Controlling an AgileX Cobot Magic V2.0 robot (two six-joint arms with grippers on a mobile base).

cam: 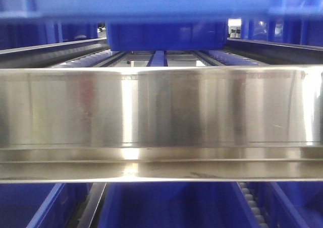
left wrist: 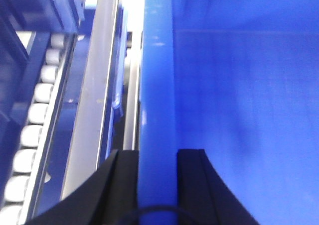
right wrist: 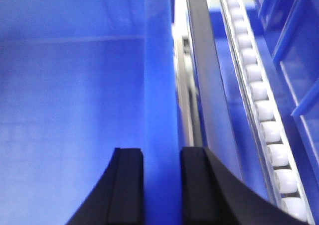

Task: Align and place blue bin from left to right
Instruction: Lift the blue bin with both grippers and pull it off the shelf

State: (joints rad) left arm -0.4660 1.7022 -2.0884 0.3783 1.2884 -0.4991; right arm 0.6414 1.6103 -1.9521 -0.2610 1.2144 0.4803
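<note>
The blue bin [cam: 151, 1] fills the top of the front view as a blurred blue band, held close above the camera. In the left wrist view, my left gripper [left wrist: 157, 153] is shut on the bin's thick left rim [left wrist: 157, 85], one black finger on each side of the wall. The bin's smooth inside wall [left wrist: 239, 110] spreads to the right of that rim. My right gripper [right wrist: 161, 150] is likewise shut on the bin's right rim [right wrist: 159, 85], with the inside wall [right wrist: 70, 110] to its left.
A shiny steel crossbar [cam: 161, 122] of the rack spans the front view. Behind it another blue crate [cam: 166, 36] sits on the roller lanes. White roller tracks [left wrist: 35, 115] [right wrist: 264, 115] and metal rails [left wrist: 92, 95] [right wrist: 209, 85] run just outside the held bin. More blue crates [cam: 166, 208] lie below.
</note>
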